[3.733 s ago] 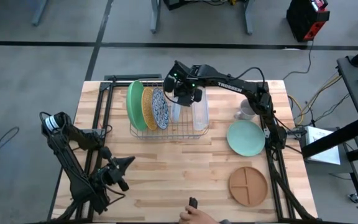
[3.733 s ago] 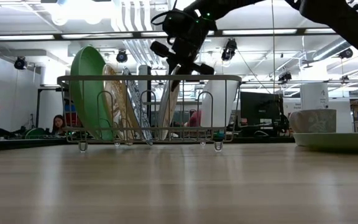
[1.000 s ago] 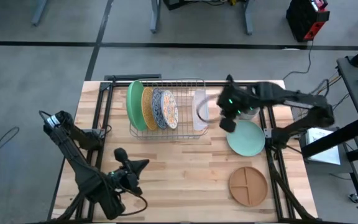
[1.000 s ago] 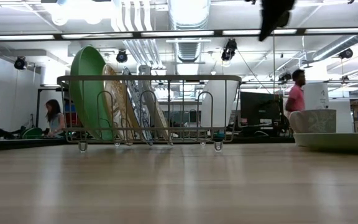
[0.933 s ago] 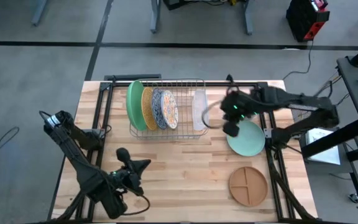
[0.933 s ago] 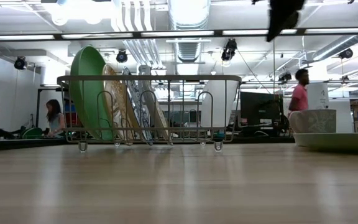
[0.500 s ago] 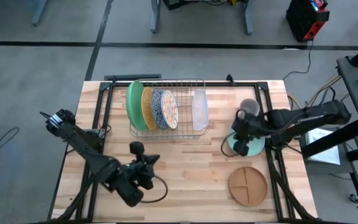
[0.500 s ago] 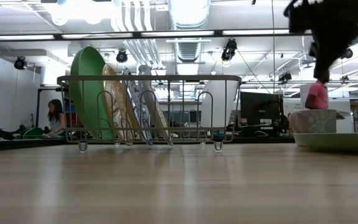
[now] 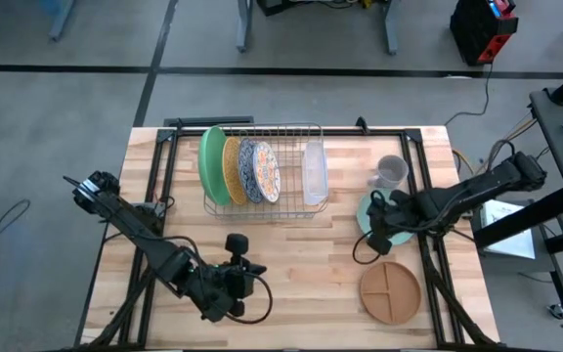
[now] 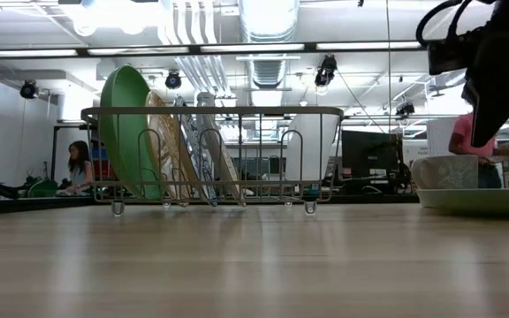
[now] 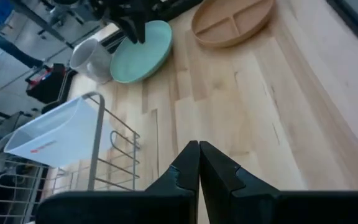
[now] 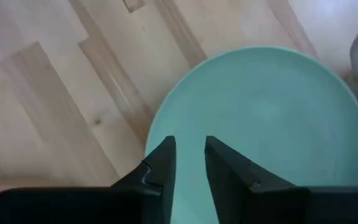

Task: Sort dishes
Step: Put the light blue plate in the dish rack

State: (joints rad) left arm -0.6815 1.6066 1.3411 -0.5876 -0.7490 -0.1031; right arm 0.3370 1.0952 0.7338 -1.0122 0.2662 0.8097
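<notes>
Four dishes stand on edge in the wire rack (image 9: pixel 262 127): the green plate (image 9: pixel 211 164), the gold speckled plate, the blue-and-white patterned plate and the floral plate (image 9: pixel 253 171). The pale teal plate (image 12: pixel 272 118) lies flat on the table at the right. The brown divided plate (image 9: pixel 391 291) lies nearer the front edge. My right gripper (image 12: pixel 189 158) hovers open just above the teal plate's near-left rim, its fingers pointing down and clear of it in the low view (image 10: pixel 489 124). My left gripper (image 11: pixel 199 162) is shut and holds nothing, low over the bare wood at the front centre (image 9: pixel 252 270).
A grey mug (image 9: pixel 391 172) stands just beyond the teal plate. A clear plastic holder (image 9: pixel 315 171) hangs on the rack's right end. Bare wood lies between the rack and the front edge. People move in the room behind the table.
My right gripper has swung from over the rack toward the near right and come down over the teal plate. My left gripper has travelled toward the table's right along the front. The floral plate, before in my right gripper, now stands released in the rack; the other plates have stayed where they were.
</notes>
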